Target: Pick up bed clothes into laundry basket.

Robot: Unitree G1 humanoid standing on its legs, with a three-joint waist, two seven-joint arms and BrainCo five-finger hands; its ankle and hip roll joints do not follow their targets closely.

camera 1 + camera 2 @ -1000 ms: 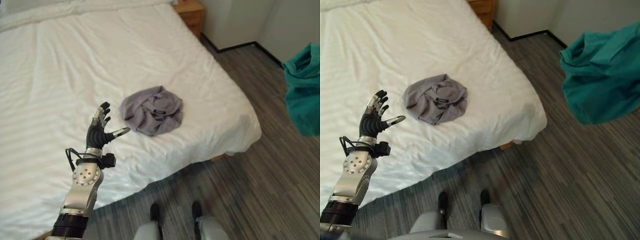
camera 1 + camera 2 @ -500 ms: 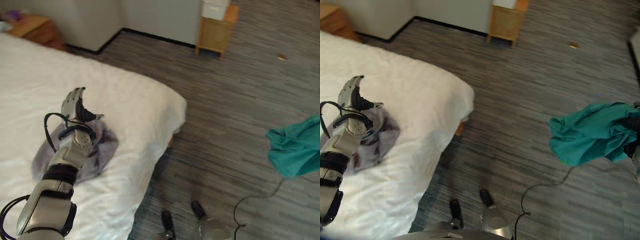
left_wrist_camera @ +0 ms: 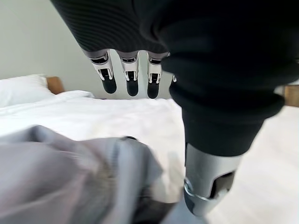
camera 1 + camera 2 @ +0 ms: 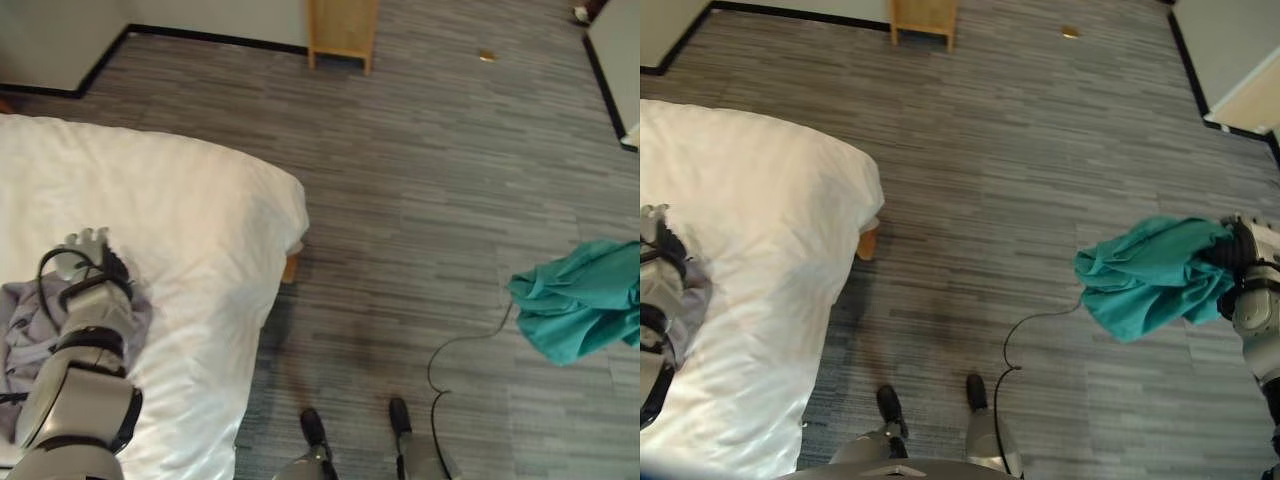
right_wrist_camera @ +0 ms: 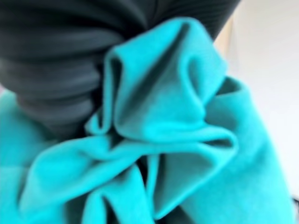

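The right hand (image 4: 1247, 262) is out over the grey striped floor (image 4: 430, 190), fingers clenched into a teal garment (image 4: 1145, 273) that bunches up at the palm and hangs off it toward the robot's left, clear of the floor. Over on the other side, the left hand (image 4: 88, 258) is above the white bed (image 4: 190, 210), fingers straight and relaxed, holding nothing. A crumpled grey garment (image 4: 22, 335) lies on the sheet right beneath that hand and wrist. Beyond it, against the far wall, stands a small wooden cabinet (image 4: 342, 28).
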